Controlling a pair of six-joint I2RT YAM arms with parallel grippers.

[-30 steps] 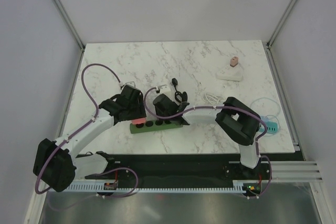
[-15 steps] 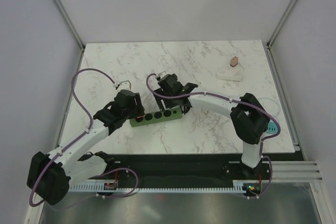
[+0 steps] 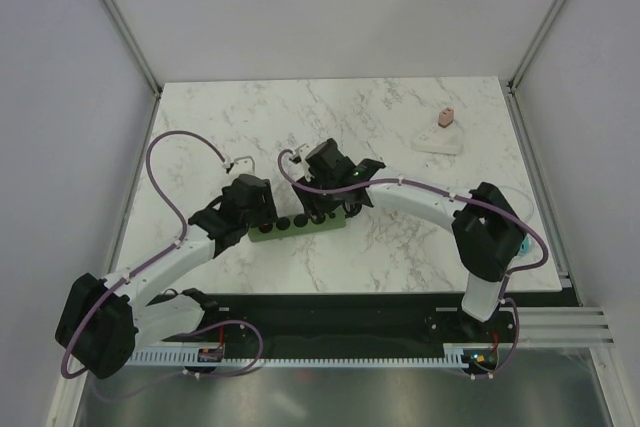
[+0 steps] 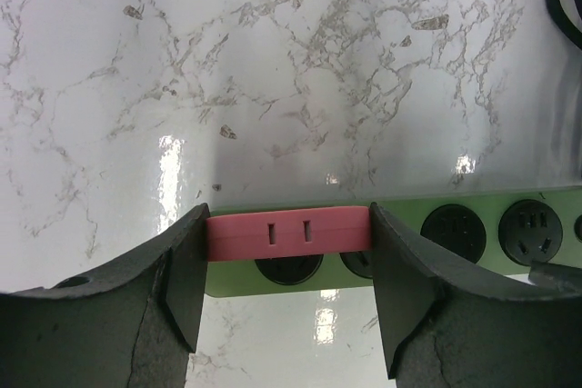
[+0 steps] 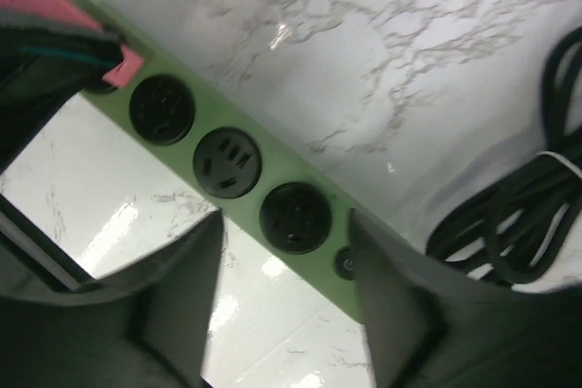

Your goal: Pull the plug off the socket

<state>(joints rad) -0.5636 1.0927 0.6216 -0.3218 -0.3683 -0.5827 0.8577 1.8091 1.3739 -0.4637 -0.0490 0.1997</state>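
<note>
Two claws at work | your left claw (image 4: 289,263) is clamped on the pink plug (image 4: 288,232), held between its fingers (image 4: 182,279) to draw it out | your right claw (image 5: 284,302) is moving above the green socket strip (image 5: 227,163), open and not gripping it

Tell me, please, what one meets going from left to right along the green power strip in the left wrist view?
Along the green plastic power strip: one black gripper finger → flat pink plastic plug → the other black gripper finger → round black socket → second round black socket.
</note>
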